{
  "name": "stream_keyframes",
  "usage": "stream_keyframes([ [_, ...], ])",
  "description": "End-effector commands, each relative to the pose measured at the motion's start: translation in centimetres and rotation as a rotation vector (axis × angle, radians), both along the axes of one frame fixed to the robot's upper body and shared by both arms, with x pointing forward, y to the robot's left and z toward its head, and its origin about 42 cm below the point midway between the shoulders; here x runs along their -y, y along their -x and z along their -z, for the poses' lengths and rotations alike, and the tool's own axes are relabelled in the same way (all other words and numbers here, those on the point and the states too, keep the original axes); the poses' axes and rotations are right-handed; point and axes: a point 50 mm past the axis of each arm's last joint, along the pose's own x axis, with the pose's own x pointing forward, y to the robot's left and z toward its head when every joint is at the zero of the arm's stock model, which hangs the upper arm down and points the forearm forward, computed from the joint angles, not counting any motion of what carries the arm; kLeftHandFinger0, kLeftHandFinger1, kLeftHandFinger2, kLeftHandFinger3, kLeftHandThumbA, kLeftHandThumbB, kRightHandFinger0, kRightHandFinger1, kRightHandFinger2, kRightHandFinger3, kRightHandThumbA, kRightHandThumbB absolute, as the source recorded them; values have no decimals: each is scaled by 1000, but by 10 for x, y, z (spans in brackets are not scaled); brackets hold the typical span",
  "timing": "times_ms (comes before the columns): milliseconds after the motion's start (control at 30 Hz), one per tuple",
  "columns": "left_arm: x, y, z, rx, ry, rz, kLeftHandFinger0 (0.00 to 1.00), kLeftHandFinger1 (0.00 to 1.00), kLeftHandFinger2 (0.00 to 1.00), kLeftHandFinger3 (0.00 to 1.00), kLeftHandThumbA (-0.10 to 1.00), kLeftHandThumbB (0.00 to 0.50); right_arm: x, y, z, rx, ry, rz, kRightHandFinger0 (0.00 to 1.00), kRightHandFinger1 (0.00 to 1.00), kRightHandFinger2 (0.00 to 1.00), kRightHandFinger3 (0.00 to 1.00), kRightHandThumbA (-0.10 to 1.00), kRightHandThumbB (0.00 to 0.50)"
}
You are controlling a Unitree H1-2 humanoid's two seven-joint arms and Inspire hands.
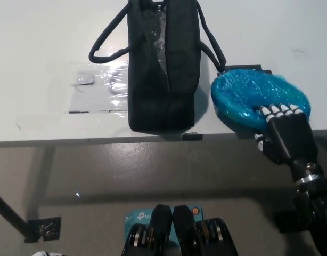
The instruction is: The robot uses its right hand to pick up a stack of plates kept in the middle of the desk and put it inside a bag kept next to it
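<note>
Under the fingertips of the black right hand (285, 134), clamped on its near rim at the desk (41, 42) edge, the blue plate stack (258, 98) looks light, stiff and glossy-slippery, best pinched at that overhanging rim, with the black bag (162, 64) just beyond it leftward.

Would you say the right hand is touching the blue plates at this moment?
Touching. In the head view the black right hand has its fingers lying over the near rim of the blue plates, with no gap showing between them.
</note>
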Motion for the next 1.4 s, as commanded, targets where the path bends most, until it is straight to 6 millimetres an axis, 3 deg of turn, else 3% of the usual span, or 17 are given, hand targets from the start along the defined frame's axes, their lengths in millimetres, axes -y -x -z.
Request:
stream_keyframes([
  [0, -6, 4, -13, 36, -27, 1, 798, 744, 856, 1000, 743, 8, -6, 1, -57, 67, -556, -128, 0, 0, 145, 0, -100, 361],
  [33, -7, 4, -13, 37, -32, 5, 783, 736, 854, 1000, 750, 10, -4, 2, -58, 55, -651, -118, 0, 0, 166, 1, -100, 344],
  [67, -7, 4, -13, 35, -33, 4, 779, 735, 854, 993, 752, 6, 0, 2, -61, 43, -786, -98, 0, 0, 119, 37, -100, 310],
  [100, -7, 4, -12, 31, -27, 1, 778, 735, 855, 987, 751, 7, 7, 3, -67, 10, -1089, -51, 0, 0, 13, 25, -100, 260],
  [167, -6, 5, -11, 27, -16, -2, 773, 736, 863, 989, 744, 3, 11, 4, -75, 11, -1220, 7, 0, 0, 0, 0, -100, 238],
  [200, -6, 4, -11, 27, -17, 0, 773, 737, 866, 991, 745, 10, 13, 5, -78, 10, -1281, 16, 0, 0, 0, 6, -100, 101],
  [233, -6, 5, -11, 24, -16, 1, 781, 744, 877, 999, 749, 7, 16, 6, -83, 8, -1360, 27, 0, 0, 0, 1, -100, 158],
  [300, -6, 4, -11, 24, -20, -1, 799, 752, 881, 1000, 756, 7, 23, 5, -93, 3, -1547, 12, 0, 0, 0, 28, -100, 128],
  [400, -6, 5, -10, 28, -17, -2, 784, 743, 864, 1000, 760, 22, 33, -3, -116, 39, -1670, -28, 0, 0, 8, 31, -100, 180],
  [467, -5, 4, -11, 30, -20, 0, 775, 740, 857, 1000, 734, 6, 34, -5, -121, 44, -1692, -38, 0, 0, 6, 23, -100, 184],
  [600, -6, 4, -10, 29, -21, -1, 797, 747, 849, 1000, 749, 17, 35, -15, -155, 109, -1743, -137, 0, 0, 0, 0, -100, 177],
  [667, -4, 3, -11, 29, -22, 1, 799, 749, 852, 1000, 746, 11, 32, -21, -173, 128, -1771, -153, 0, 0, 0, 0, -100, 216],
  [733, -3, 3, -10, 31, -16, 2, 800, 750, 855, 1000, 733, 7, 29, -25, -191, 142, -1771, -201, 0, 0, 0, 0, -100, 199],
  [967, 1, 4, -10, 26, -34, 16, 811, 763, 869, 989, 738, 2, 24, -45, -286, 192, -1714, -364, 0, 0, 0, 0, -100, 274],
  [1000, 0, 3, -11, 25, -23, 12, 819, 773, 875, 997, 722, 0, 21, -49, -304, 194, -1722, -374, 0, 0, 0, 0, -100, 283],
  [1133, -1, 2, -12, 25, -32, 18, 802, 766, 862, 991, 736, 16, -1, -58, -337, 147, -1672, -451, 0, 0, 13, 9, -100, 276],
  [1367, 1, 2, -11, 31, -32, 11, 799, 750, 864, 1000, 697, 0, -51, -60, -352, 59, -1578, -527, 0, 0, 14, 0, -100, 322],
])
